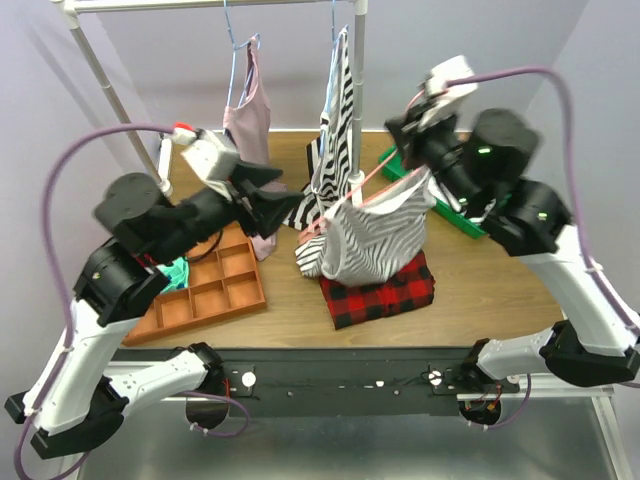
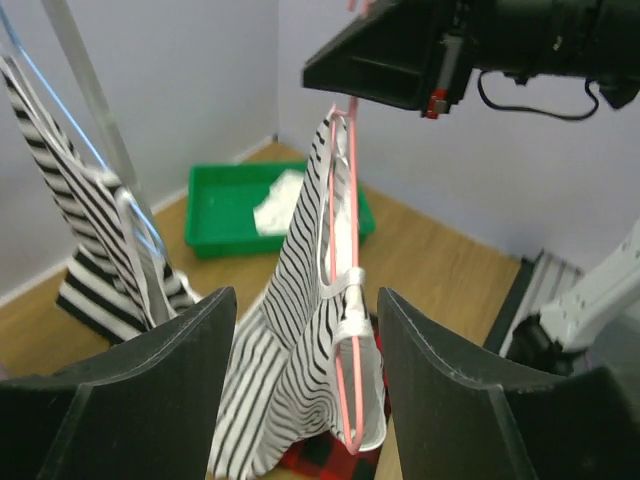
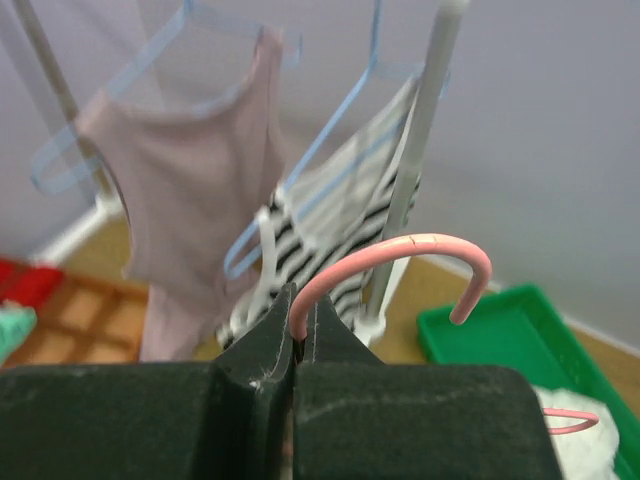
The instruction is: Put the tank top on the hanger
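Observation:
The tank top [image 1: 375, 235], white with thin black stripes, hangs from the pink-red hanger [image 1: 350, 200] above the table. My right gripper [image 1: 413, 165] is shut on the hanger just below its hook [image 3: 400, 255] and holds it in the air, tilted. My left gripper [image 1: 295, 200] is open and empty, level with the hanger's low left end. In the left wrist view the tank top [image 2: 295, 340] and the hanger wire [image 2: 352, 240] lie between the fingers [image 2: 150, 390], untouched, with a white strap looped over the wire.
A rack post [image 1: 357, 90] stands behind, with a mauve top [image 1: 248, 115] and a bold-striped top [image 1: 335, 130] on light blue hangers. A red plaid cloth [image 1: 385, 290] lies under the tank top. An orange compartment tray [image 1: 210, 290] sits left, a green bin [image 2: 225, 205] back right.

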Controlling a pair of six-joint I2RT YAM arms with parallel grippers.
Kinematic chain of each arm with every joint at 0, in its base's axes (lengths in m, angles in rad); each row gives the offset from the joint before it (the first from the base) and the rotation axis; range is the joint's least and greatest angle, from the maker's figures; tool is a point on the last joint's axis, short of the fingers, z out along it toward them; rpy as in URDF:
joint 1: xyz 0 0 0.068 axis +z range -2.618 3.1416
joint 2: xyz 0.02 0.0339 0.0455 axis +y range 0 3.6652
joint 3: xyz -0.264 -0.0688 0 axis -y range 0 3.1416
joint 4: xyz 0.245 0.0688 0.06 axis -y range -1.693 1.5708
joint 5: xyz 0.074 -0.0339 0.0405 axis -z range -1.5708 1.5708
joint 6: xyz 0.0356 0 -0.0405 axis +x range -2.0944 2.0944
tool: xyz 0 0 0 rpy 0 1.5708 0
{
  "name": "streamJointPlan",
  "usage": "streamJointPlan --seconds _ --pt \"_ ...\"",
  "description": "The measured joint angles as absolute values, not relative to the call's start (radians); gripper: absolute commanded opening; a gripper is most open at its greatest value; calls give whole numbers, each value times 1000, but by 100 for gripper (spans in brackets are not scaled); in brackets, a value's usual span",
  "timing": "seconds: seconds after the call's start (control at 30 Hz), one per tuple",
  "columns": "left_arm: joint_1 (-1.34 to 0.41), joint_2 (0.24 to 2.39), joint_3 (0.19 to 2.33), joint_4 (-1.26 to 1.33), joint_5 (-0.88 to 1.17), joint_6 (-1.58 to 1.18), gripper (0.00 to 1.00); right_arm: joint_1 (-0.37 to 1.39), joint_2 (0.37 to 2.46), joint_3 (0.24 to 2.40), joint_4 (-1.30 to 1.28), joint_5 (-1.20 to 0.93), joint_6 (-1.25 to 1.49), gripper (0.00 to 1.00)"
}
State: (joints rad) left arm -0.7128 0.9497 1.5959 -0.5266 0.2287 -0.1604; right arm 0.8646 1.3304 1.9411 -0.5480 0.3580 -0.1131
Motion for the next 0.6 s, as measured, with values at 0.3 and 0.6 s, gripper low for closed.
streamJointPlan --seconds 0.3,0.6 --pt "-719 1003 1347 -595 282 -130 69 865 1349 1708 -601 341 -62 1" --pt "-816 1055 1314 -616 279 -91 66 865 1347 1684 -587 334 -46 1"
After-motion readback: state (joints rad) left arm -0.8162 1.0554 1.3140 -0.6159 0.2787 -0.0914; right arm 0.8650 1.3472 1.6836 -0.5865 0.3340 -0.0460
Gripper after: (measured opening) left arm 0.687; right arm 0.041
